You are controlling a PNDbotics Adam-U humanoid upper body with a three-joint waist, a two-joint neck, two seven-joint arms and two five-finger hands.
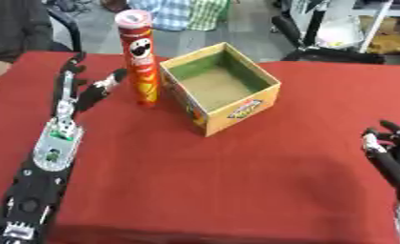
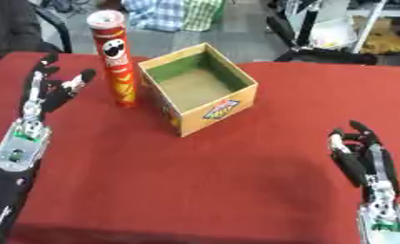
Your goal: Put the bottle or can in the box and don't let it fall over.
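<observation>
A tall red crisp can with a pale lid stands upright on the red table, just left of an open cardboard box with a green inside. The box holds nothing. My left hand is stretched out to the can's left, fingers straight and spread, thumb pointing at the can with a small gap between them. Low at the right, my right hand is held above the table, fingers up and relaxed, far from both objects.
The red tablecloth covers the whole table. Beyond the far edge are black chairs and a seated person at the far left. Wide free cloth lies in front of the box.
</observation>
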